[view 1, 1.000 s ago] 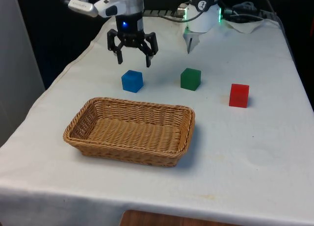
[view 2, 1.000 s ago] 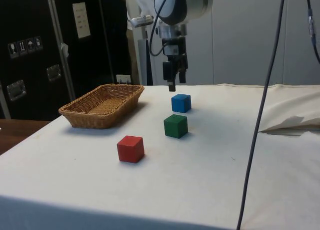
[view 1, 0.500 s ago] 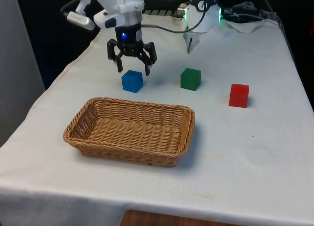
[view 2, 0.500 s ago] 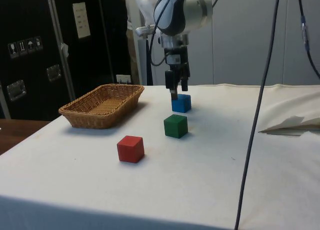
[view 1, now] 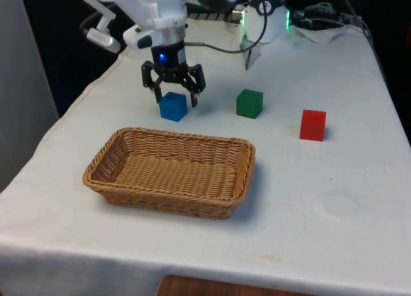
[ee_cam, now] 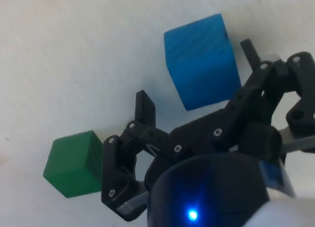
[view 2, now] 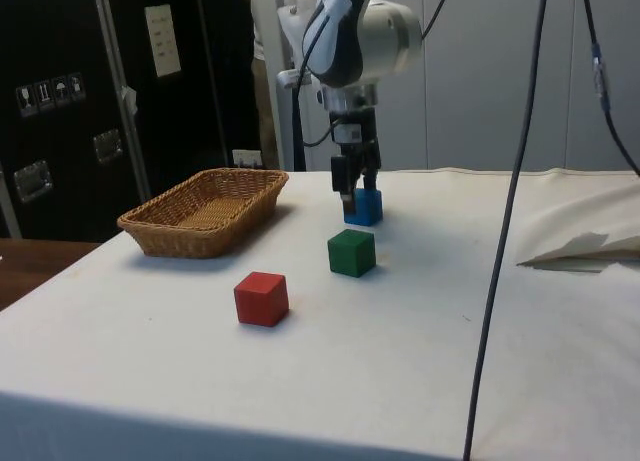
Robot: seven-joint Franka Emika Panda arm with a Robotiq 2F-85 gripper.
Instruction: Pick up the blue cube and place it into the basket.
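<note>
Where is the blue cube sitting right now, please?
In the front view the blue cube sits on the cloth between the open pincer's fingers, beyond the basket and left of the green cube.

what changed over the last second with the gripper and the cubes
The gripper came down from above the blue cube until its open fingers sit on either side of the cube, not yet closed on it. The blue cube, green cube, red cube and basket stayed put.

There's a small green cube (view 1: 249,104) sitting out mid-table on the white tablecloth (view 1: 334,200). A red cube (view 1: 313,125) of similar size sits nearer the table's edge on the front view's right.
</note>
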